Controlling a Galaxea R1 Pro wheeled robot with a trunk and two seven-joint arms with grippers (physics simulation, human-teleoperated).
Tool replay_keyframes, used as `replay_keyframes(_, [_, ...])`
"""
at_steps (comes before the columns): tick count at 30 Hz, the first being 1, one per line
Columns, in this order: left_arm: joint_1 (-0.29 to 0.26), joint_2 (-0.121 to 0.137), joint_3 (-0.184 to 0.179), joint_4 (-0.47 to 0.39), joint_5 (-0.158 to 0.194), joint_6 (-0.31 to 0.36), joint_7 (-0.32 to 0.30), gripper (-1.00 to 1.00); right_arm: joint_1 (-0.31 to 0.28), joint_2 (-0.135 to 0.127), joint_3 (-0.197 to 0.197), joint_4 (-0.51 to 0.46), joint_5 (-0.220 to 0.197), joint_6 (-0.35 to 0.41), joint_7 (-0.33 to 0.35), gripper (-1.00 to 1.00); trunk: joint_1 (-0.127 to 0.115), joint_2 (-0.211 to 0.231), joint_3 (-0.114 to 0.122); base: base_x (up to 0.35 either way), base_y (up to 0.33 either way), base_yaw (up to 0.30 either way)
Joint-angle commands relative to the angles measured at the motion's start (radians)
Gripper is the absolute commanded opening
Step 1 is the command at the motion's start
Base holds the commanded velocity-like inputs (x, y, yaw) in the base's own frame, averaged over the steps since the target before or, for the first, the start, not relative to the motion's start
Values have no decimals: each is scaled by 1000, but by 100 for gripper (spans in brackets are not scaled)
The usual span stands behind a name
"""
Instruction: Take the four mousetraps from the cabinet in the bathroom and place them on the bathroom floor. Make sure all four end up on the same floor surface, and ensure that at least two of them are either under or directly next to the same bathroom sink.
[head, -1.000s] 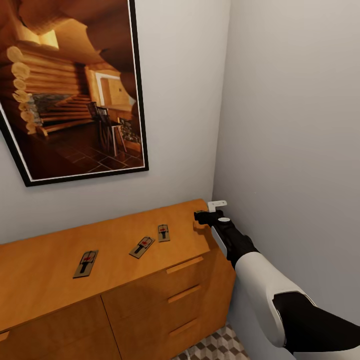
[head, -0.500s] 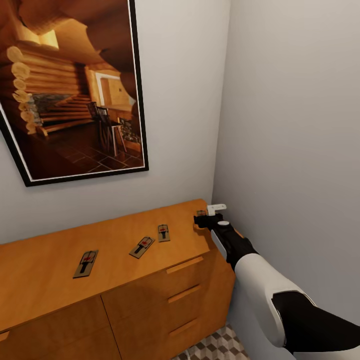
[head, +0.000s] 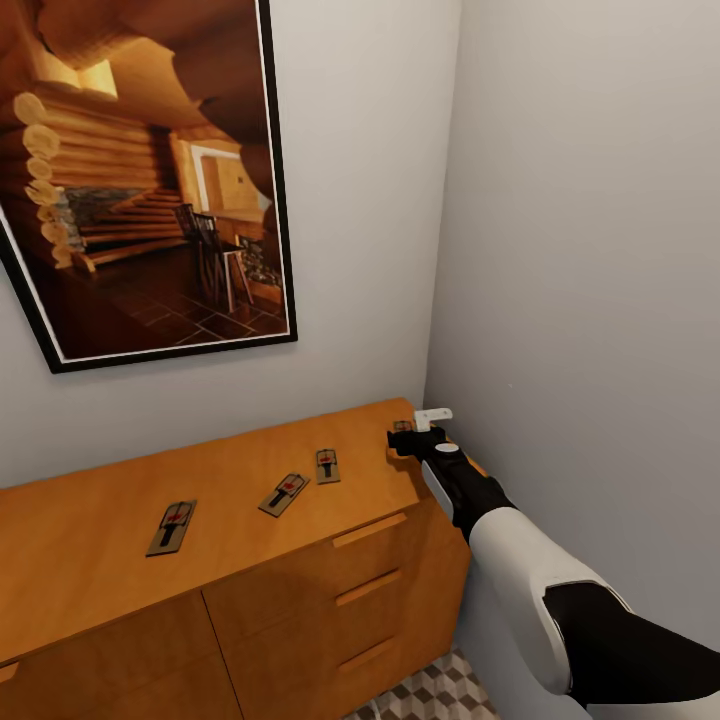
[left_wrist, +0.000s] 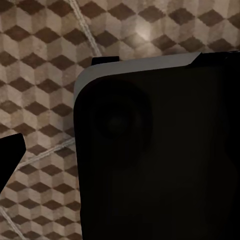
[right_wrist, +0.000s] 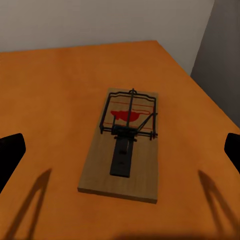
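Over at the far right corner of the cabinet (head: 250, 500) top, the right tool (head: 412, 437) is hovering just above the fourth mousetrap (right_wrist: 125, 145). In the right wrist view its fingers (right_wrist: 10, 152) sit wide apart at either edge, so it's open and holding nothing. The trap lies flat on the wood between them, dead ahead at 12 o'clock, long axis running pretty much straight away from the tool and tipped slightly toward 1 o'clock, red mark at the far end.

The other three mousetraps (head: 290, 494) sit in a loose row further along the top, toward 9 o'clock from the tool in the head view.

The right arm is clearly the nearer one. The left tool (left_wrist: 155, 150) hangs over the bathroom floor (left_wrist: 45, 60), and I can't tell whether it's open or closed.

My guess: drop straight down and pinch across the short sides.
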Motion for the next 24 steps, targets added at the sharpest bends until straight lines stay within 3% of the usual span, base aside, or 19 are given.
replay_keyframes(1, [-2, 0, -4, 4, -1, -8, 0, 100, 0, 0, 3, -2, 9, 7, -3, 100, 0, -1, -1, 0, 0, 0])
replay_keyframes(17, [-2, 0, -4, 4, -1, -8, 0, 100, 0, 0, 3, -1, 10, 6, -3, 100, 0, -1, -1, 2, 0, 0])
replay_keyframes(24, [-2, 0, -4, 4, -1, -8, 1, 100, 0, 0, 3, -1, 9, 5, -3, 100, 0, -1, -1, 152, 0, 0])
